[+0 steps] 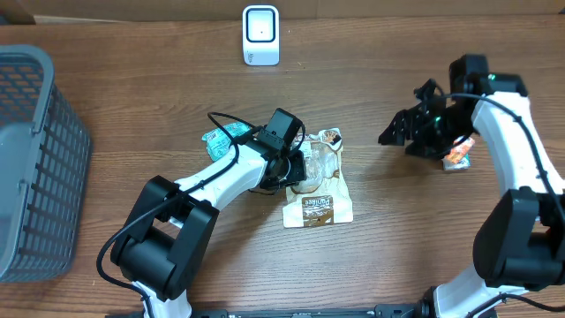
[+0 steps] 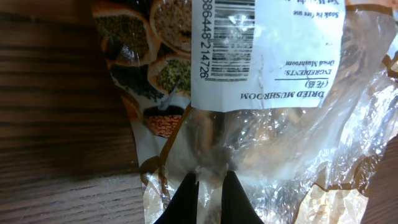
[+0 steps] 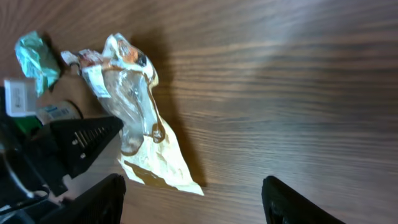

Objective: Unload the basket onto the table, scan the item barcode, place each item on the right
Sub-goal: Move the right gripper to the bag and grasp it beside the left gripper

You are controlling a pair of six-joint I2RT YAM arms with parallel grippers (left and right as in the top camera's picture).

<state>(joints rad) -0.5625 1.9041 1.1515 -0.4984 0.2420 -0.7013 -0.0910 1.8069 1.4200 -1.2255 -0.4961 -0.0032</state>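
Overhead, the dried mushroom bag (image 1: 320, 181) sits at the centre of the desk (image 1: 397, 256). Its long axis runs away from the robot, with the brown header end nearest. The far end points roughly toward the white scanner (image 1: 260, 35), which stands well apart beyond it and a little to the left. The left fingers (image 2: 181, 204) are pressed together on a fold of the bag's clear plastic at its left-hand edge, so the left arm is the one holding it. In the left wrist view the barcode (image 2: 227, 37) on the white label lies straight ahead of the pinch, facing the camera. The right fingers (image 3: 99, 196) are spread and hold nothing, well off to the right of the bag. The next move probably calls for the right gripper to reach over and grasp the bag
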